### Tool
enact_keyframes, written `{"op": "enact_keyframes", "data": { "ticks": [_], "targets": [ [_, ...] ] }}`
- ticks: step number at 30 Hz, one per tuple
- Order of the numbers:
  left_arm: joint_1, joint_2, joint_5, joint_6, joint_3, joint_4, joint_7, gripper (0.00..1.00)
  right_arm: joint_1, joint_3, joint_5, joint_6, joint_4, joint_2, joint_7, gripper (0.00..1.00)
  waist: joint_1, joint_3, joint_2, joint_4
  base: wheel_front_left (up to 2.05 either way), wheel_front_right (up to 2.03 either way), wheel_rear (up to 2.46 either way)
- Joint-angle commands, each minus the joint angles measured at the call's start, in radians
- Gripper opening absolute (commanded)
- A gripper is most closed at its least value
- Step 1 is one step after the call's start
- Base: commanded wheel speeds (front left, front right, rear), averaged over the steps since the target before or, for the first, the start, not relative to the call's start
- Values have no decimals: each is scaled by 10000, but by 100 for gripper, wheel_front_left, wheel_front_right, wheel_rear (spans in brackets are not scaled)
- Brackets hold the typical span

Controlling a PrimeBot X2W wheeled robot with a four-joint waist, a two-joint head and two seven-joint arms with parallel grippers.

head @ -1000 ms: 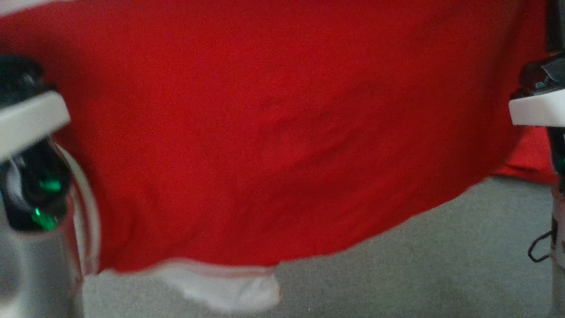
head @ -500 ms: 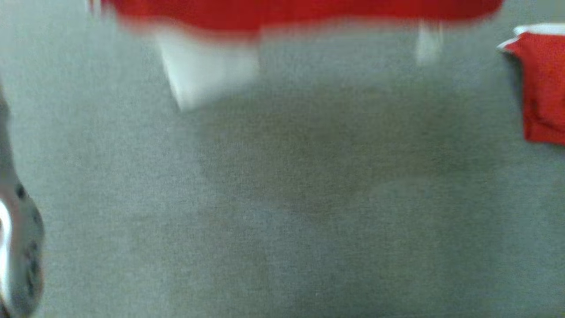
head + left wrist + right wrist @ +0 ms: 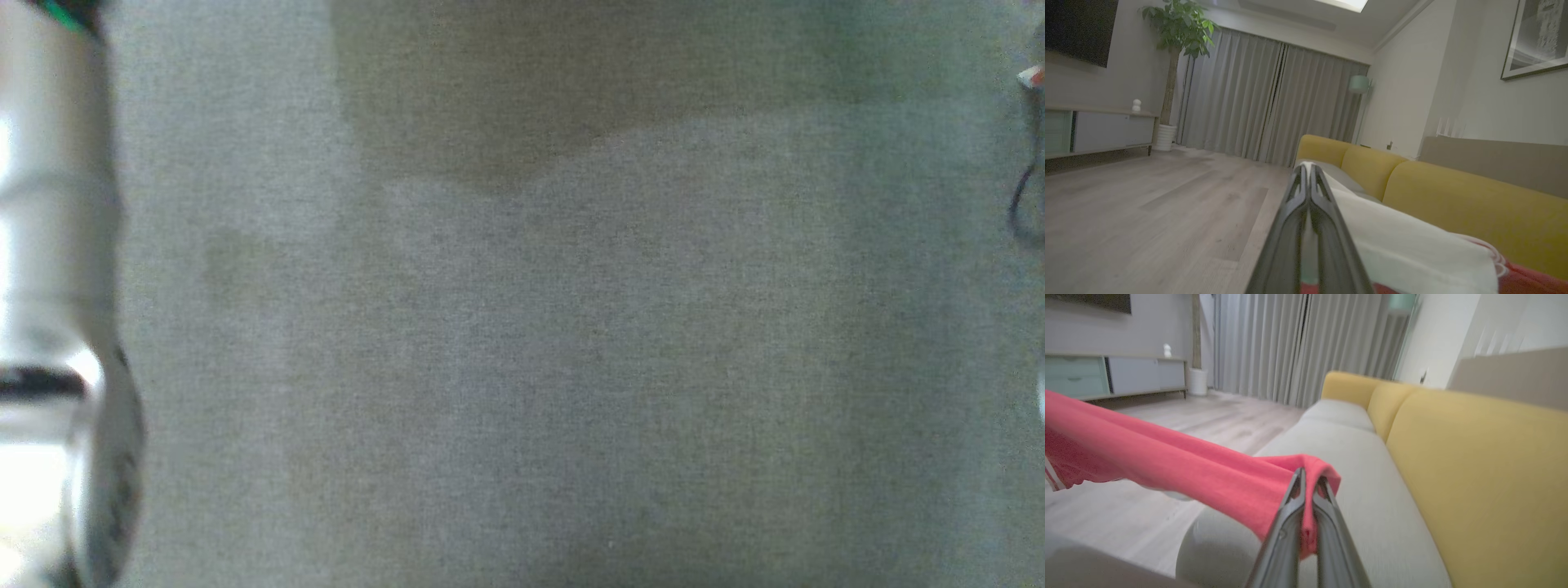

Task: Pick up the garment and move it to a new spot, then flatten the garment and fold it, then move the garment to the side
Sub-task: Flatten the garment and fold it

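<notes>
Right wrist view gives the clearest answer: the right hand has its two fingers pressed together on a folded edge of the red garment. From there the cloth runs away to the left of that view, hanging free above the grey seat of the sofa. In the left wrist view the left hand is also closed, with the fingers touching at the tips. White and red cloth lies directly against its right side and a pale strip shows between the fingers lower down, so I judge it is clamped on another part of the garment. Head view looks down on bare grey seat cloth, with a pale forearm at the left edge. I think the garment is held at two places so that it hangs open and not crumpled, which should make it easier to lay flat on the seat as the new spot. Flattening and folding are not yet begun.
</notes>
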Motion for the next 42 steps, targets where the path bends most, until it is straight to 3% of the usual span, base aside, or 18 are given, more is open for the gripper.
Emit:
{"op": "enact_keyframes", "data": {
  "ticks": [1,7,12,20,27,42],
  "targets": [
    [269,467,-78,-36,108,-189,-112,0,283,139,146,-9,-18,75,-33,0,-2,-147,0,50,0,0,0],
    [2709,165,-330,-125,-429,-67,-245,0,1904,1459,1127,-9,1311,5,518,0,-2,-909,0,134,0,0,0],
    [4613,197,-619,-142,-1102,-532,-126,0,3232,2809,2387,-9,1482,-206,1266,0,-2,-1744,0,154,0,0,0],
    [6800,663,-929,-131,-1560,-1819,200,0,4765,4727,4177,-9,259,-1099,2310,0,-2,-2656,0,52,0,0,0],
    [8489,934,-1094,347,-1542,-3421,656,0,5883,5966,5659,-9,-1432,-2203,2881,0,-2,-3408,0,-65,0,0,0],
    [11562,1352,-1296,1399,-1729,-6845,1750,0,7622,6724,7034,-9,-3523,-3278,3552,0,-2,-4427,0,-264,0,0,0]
  ]
}}
